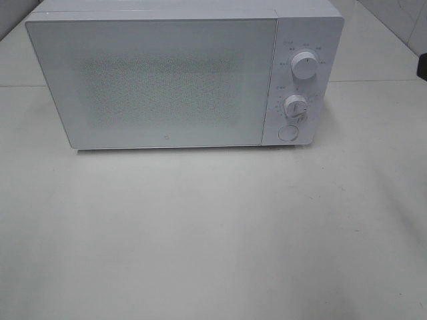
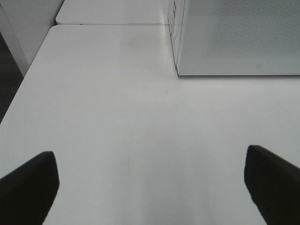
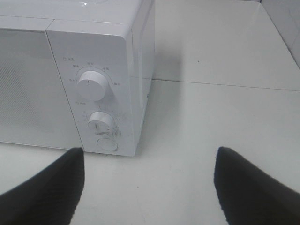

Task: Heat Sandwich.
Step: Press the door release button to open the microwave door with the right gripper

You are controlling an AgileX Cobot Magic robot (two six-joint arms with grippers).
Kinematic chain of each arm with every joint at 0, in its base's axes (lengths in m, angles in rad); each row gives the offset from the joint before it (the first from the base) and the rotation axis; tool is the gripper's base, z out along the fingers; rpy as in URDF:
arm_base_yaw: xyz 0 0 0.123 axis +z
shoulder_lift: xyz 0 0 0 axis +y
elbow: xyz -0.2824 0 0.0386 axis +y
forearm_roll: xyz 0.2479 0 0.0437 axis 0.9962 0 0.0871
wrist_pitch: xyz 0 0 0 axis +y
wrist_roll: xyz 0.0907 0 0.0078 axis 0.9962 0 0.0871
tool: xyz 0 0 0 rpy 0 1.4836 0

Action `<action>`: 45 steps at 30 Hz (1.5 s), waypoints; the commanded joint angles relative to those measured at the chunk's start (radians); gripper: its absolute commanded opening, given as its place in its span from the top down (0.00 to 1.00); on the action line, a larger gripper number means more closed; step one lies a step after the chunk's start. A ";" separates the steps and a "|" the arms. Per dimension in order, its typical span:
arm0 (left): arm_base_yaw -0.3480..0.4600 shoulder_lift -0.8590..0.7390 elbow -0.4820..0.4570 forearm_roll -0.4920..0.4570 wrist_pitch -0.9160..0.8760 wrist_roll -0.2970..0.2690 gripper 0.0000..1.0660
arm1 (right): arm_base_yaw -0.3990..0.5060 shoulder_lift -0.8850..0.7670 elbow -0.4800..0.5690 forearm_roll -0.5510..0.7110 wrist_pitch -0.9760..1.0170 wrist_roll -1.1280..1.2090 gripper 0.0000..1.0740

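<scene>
White tabletop [image 1: 213, 233] fills most of my overhead view, made of pale panels butted together with a seam running behind the appliance. Starting at the left, my left gripper [image 2: 150, 158] hangs high over bare table with its two dark fingers [image 2: 30, 187] spread as wide as they go and nothing between them. From its wrist camera the near left corner of the microwave [image 2: 234, 37] sits off toward 1 o'clock, well apart from the fingers. On the overhead view the microwave takes up the 12 o'clock part of the table. Its door [image 1: 157, 80] is shut, and the dotted mesh in the glass hides the inside from me. Right of the door, at about 1 o'clock, the control panel carries an upper knob [image 1: 305, 65], a lower knob [image 1: 295, 105] and a round button [image 1: 287, 133] stacked one under another. Furthest right, my right gripper [image 3: 149, 154] hovers in front of that panel corner with its jaws parted wide, holding nothing and touching nothing; the panel lies toward 11 o'clock from it. As for the sandwich, none of my three views shows it, so I cannot tell where it is.
</scene>
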 commanded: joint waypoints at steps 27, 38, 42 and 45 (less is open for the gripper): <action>0.001 -0.023 0.002 -0.001 -0.009 -0.009 0.03 | 0.027 0.650 -0.004 0.145 -0.782 -0.078 0.30; 0.001 -0.023 0.002 -0.001 -0.009 -0.009 0.03 | 0.245 0.778 0.090 0.532 -1.074 -0.290 0.30; 0.001 -0.023 0.002 -0.001 -0.009 -0.009 0.03 | 0.295 0.805 0.108 0.583 -1.129 -0.290 0.30; 0.001 -0.023 0.002 -0.001 -0.009 -0.009 0.03 | 0.371 0.849 0.117 0.661 -1.164 -0.290 0.30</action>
